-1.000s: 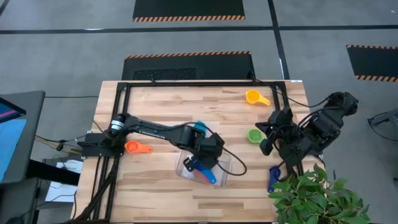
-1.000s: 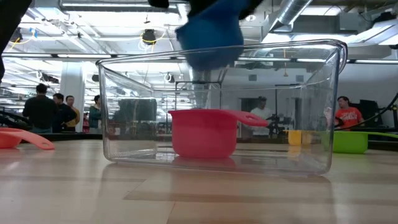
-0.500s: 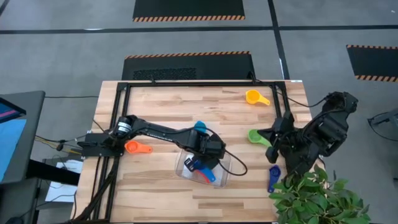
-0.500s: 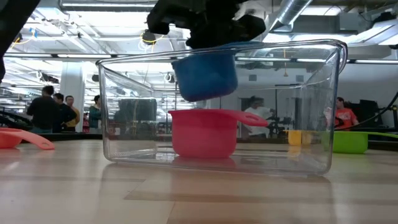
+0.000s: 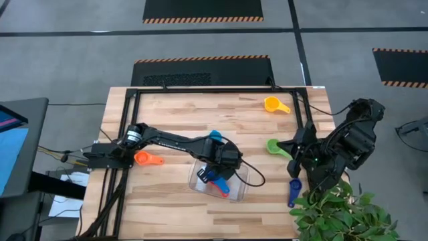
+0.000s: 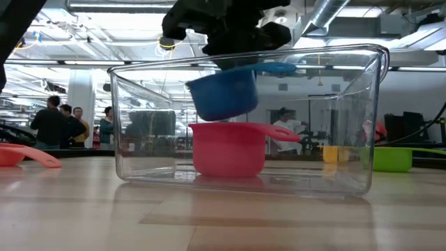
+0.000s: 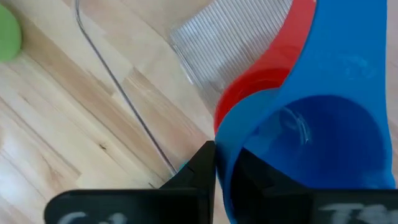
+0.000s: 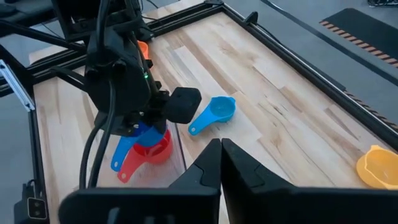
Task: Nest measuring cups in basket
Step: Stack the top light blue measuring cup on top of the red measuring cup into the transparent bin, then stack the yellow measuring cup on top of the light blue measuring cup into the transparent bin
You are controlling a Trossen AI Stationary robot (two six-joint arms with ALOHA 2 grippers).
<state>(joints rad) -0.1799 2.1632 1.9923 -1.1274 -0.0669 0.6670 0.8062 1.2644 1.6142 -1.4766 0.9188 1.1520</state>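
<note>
The clear basket [image 5: 242,193] [image 6: 139,139] sits on the wooden table with a red measuring cup [image 6: 226,150] [image 7: 255,87] on its floor. My left gripper [image 5: 218,171] [image 7: 227,165] reaches down into the basket, shut on a blue measuring cup [image 6: 223,94] [image 7: 329,143] just over the red one. My right gripper [image 5: 293,151] [image 8: 221,155] is shut on nothing, raised at the table's right near a green cup [image 5: 274,145]. On the table also lie a light blue cup [image 5: 214,136], an orange-red cup [image 5: 147,158], a yellow cup [image 5: 274,104] and a dark blue cup [image 5: 293,191]. My left gripper pinches the blue cup's wall at the rim [image 7: 222,144], on the side away from its handle [image 6: 279,68], one finger inside the bowl and one outside. The fingers come from above, pointing steeply down. The cup hangs tilted inside the basket, handle end higher, just above the red cup's rim.
A black metal frame [image 5: 134,100] runs along the table's far and left edges. A leafy plant [image 5: 338,214] overhangs the near right corner. People stand in the room beyond the table in the low view.
My left gripper has gone down into the basket with the blue cup, which now hangs below the basket's rim close over the red cup and has tipped, its handle end higher.
</note>
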